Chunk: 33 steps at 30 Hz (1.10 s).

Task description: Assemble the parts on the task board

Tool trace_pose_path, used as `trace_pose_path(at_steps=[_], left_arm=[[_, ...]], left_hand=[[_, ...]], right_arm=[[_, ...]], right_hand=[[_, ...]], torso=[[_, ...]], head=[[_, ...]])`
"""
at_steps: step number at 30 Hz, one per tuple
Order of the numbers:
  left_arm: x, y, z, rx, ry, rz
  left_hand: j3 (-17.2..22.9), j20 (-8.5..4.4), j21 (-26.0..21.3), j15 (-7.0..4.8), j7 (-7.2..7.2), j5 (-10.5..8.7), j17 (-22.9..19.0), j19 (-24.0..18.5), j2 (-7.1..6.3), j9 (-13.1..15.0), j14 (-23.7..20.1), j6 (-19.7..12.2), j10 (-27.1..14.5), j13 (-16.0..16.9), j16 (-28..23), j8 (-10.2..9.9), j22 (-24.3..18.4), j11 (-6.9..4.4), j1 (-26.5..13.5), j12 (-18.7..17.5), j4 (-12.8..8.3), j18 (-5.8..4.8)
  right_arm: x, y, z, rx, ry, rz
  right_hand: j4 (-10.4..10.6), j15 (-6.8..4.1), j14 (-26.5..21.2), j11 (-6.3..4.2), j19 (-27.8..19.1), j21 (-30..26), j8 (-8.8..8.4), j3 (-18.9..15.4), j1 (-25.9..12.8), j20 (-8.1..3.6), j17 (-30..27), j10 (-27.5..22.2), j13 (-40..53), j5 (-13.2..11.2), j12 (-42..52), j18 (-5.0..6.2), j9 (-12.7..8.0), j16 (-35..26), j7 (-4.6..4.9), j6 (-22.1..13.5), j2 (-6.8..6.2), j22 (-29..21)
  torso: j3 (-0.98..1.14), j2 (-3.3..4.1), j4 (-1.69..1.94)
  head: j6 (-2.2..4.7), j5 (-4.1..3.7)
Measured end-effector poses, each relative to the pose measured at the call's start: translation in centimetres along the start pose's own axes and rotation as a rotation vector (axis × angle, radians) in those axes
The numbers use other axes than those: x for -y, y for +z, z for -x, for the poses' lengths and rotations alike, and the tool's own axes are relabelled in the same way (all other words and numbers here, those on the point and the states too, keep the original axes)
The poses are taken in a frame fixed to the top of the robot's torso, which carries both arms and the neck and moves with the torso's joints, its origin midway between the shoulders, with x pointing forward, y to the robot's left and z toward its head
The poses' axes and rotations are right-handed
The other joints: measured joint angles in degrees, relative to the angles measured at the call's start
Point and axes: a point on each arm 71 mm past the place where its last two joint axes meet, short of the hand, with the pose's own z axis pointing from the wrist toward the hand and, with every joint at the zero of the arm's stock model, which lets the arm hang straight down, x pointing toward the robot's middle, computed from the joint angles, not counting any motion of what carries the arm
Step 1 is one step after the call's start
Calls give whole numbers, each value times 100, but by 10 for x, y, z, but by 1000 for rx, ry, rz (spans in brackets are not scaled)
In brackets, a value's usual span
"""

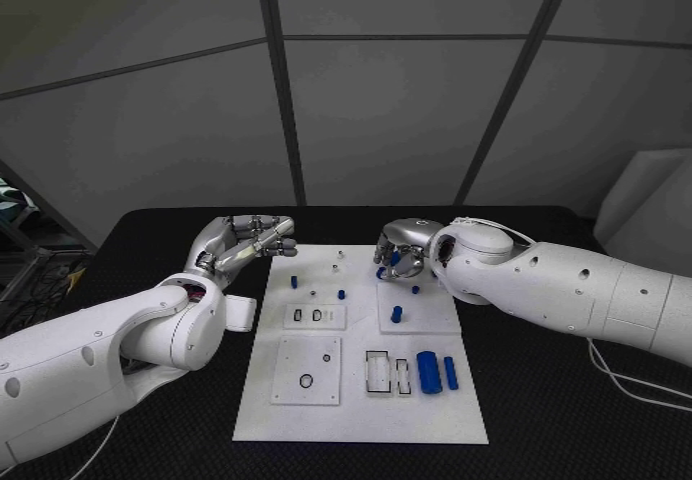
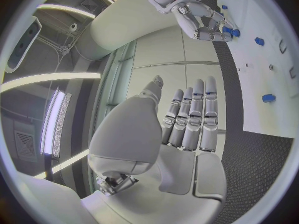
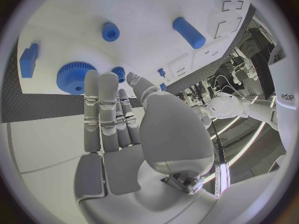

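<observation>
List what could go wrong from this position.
1. The right hand hovers over the far end of the task board, right above a blue gear and small pegs; a careless descent may knock them over.
2. The left hand is raised at the board's far left corner; sweeping inward, it may meet the right hand.

Glossy white rounded arms end in silver segmented hands.
</observation>
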Motion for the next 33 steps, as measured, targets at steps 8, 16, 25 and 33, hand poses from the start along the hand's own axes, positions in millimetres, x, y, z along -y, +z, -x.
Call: trace_pose_path(at_steps=[8,16,25,33], left_arm=[[0,0,0,0,1,1],[0,0,0,-1,0,2],[0,0,1,-3,0,3],[0,0,1,-4,-1,6]], left_hand=[[0,0,0,0,0,0,5,0,0,0,0,0,0,0,0,0,-1,0,0,0,0,0],[0,0,0,0,0,0,5,0,25,1,0,0,0,1,-28,-24,5,0,-25,0,0,0],[0,0,0,0,0,0,13,-1,24,1,0,0,0,1,-28,-24,4,0,-24,0,0,-1],[0,0,0,0,22,0,22,-1,54,1,0,-23,0,1,-28,-24,11,0,-54,-28,0,1]], right_arm=[[0,3,-1,-15,-13,-9],[2,5,-2,-26,-20,-17],[1,7,-2,-28,-22,-17],[0,7,0,4,-18,-6]], right_hand=[[76,0,0,0,205,507,0,122,0,-16,662,0,0,0,0,-19,0,661,0,0,0,628],[146,0,0,-21,345,915,0,351,31,-15,1181,106,1,-185,1,-95,1,1189,-3,101,31,1133],[185,-13,13,-92,667,1467,56,661,107,-51,1969,429,19,-334,34,-189,25,1887,-61,373,107,1882],[157,-21,21,-143,762,1729,91,902,154,-89,2315,577,24,-454,33,-273,31,2222,-92,543,153,2220]], torso=[[8,28,4],[18,51,4],[25,68,0],[29,76,-3]], head=[[15,8],[7,17],[4,22],[14,32]])
